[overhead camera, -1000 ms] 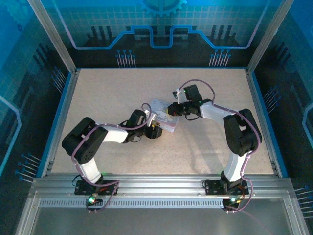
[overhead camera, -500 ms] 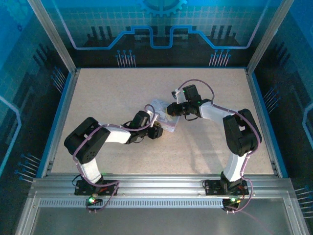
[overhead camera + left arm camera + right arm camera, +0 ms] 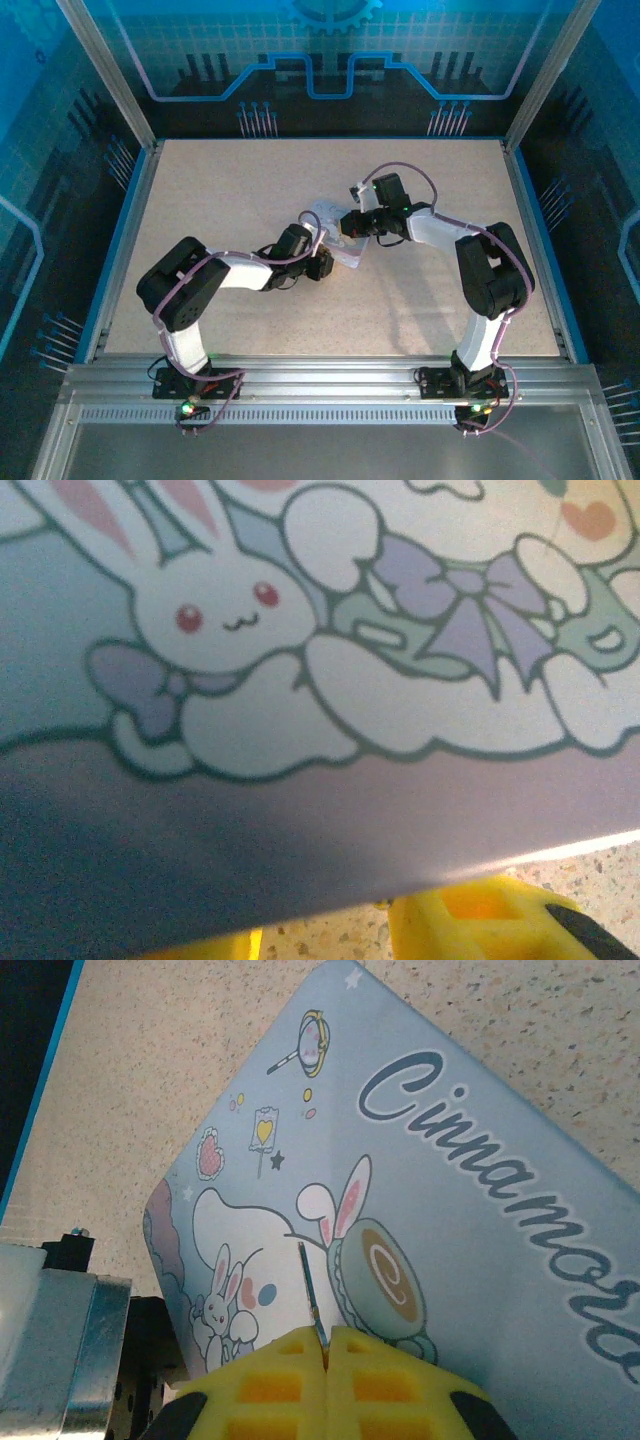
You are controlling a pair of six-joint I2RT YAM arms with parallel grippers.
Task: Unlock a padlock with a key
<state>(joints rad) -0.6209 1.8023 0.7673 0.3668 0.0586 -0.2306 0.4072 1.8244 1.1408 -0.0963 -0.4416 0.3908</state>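
Top external view: the left gripper (image 3: 322, 258) lies low on the speckled table (image 3: 220, 190) at the near-left edge of a pale lilac tin (image 3: 343, 255), which sits near the middle of the table. The right gripper (image 3: 347, 224) reaches over the tin's far-right side. At this range the finger positions of both grippers are too small to read, and dark arm parts cover much of the tin's outline. Left wrist view: the tin is very close and blurred, with its printed face of a white rabbit and lilac bows running off the frame on three sides. The lid is on and the contents cannot be seen. Two yellow fingers (image 3: 470, 920) of the left gripper stand apart along the bottom edge, with bare table between them. They are cut off by the frame, and I cannot tell whether they press on the tin or only sit beside its shadowed lower edge. Right wrist view: the tin's lid face is seen at a slant, and part of its script lettering runs off the right edge. The right gripper's yellow pads (image 3: 290, 1380) are pressed together, with no gap, on the key (image 3: 311, 1295). The key is a thin dark sliver that juts from between the pads over the rabbit print, but whether its tip touches the lid cannot be told. A silvery metal block (image 3: 50, 1350) at the lower left is cut off and cannot be identified.
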